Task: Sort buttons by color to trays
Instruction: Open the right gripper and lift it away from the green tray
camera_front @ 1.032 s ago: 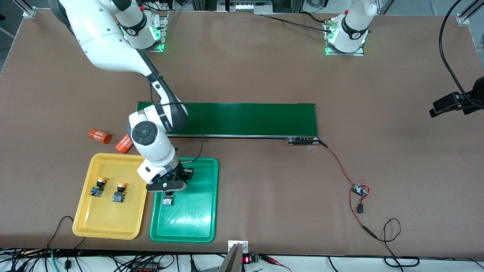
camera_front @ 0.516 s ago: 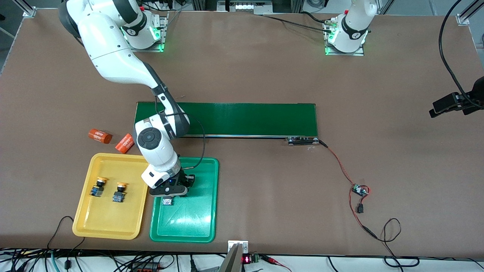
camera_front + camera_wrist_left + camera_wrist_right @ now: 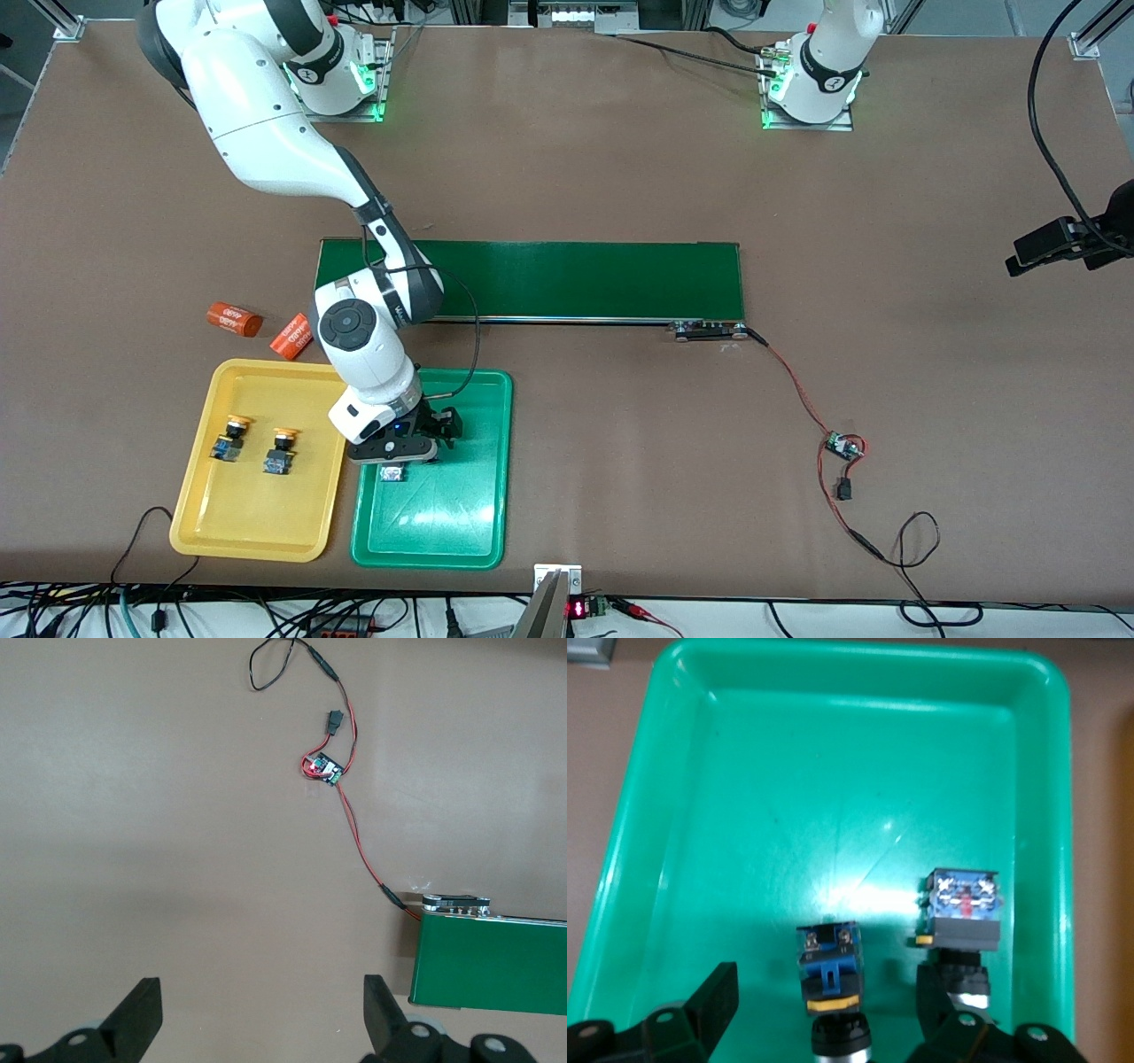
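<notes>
Buttons are already sorted by colour, as far as the views show, and the step in hand looks like a release and retreat. Nearest the front camera lie the 2 trays, side by side. The green tray (image 3: 483,532) holds 2 buttons (image 3: 830,966), seen clearly in the right wrist view: both lie on the tray floor near each other, blue-and-black bodies showing, their caps mostly hidden under the pincer. In the front view only 1 of them (image 3: 392,474) peeks out from under the wrist. The yellow tray (image 3: 199,523), toward the right arm's end of the counter, holds 2 yellow-capped buttons (image 3: 232,439), close together and apart from the rim.

The right pincer (image 3: 416,443) sits low over the green tray with its fingers spread wide, gripping nothing; 1 finger (image 3: 943,988) stands just beside a button. To finish well, it should rise straight up, so that neither finger drags or tips a button, and swing away only once clear of the rim.

Farther from the camera lie 2 orange cylinders (image 3: 235,319), then the dark-green conveyor belt (image 3: 576,279). The left pincer (image 3: 261,1019) waits, open and empty, above bare brown counter (image 3: 620,159) near the belt's end.
</notes>
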